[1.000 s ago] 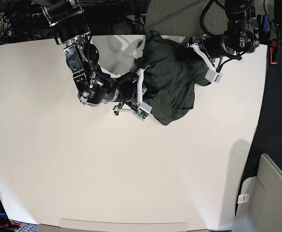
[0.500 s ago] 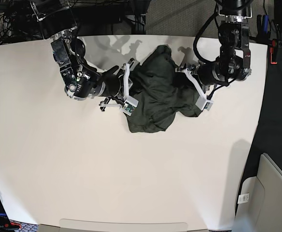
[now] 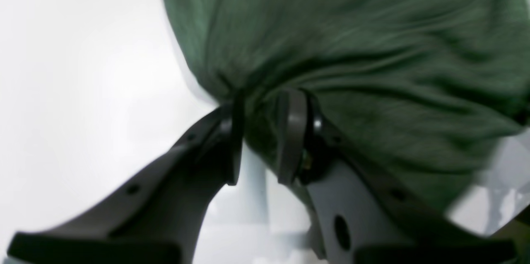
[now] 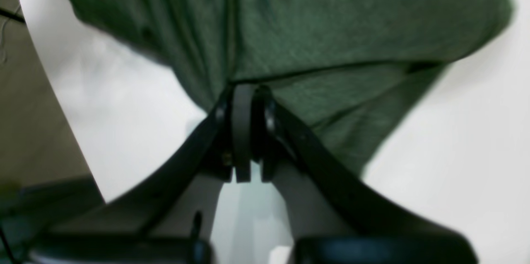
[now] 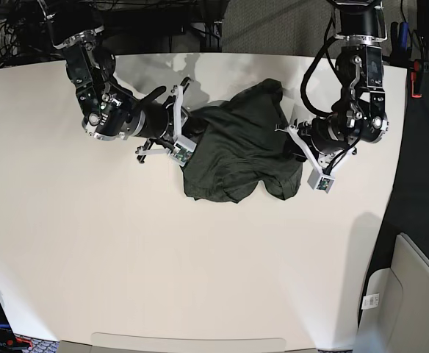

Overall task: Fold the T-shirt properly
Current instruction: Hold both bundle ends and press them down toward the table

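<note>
The dark olive-green T-shirt lies bunched in a heap on the white table, a little behind its middle. My right gripper holds the heap's left side. In the right wrist view this gripper is shut on a fold of the shirt. My left gripper is at the heap's right side. Up close, the left gripper has a thick bunch of the cloth pinched between its fingers, which stand slightly apart. The shirt's sleeves and hems are hidden in the folds.
The table's far edge runs just behind the shirt, with cables and arm bases beyond it. A dark floor strip runs along the right side. A grey bin stands at the lower right.
My left arm has swung away from the far edge toward the table's middle, dragging the shirt with it. The shirt now lies lower and wider between the two grippers.
</note>
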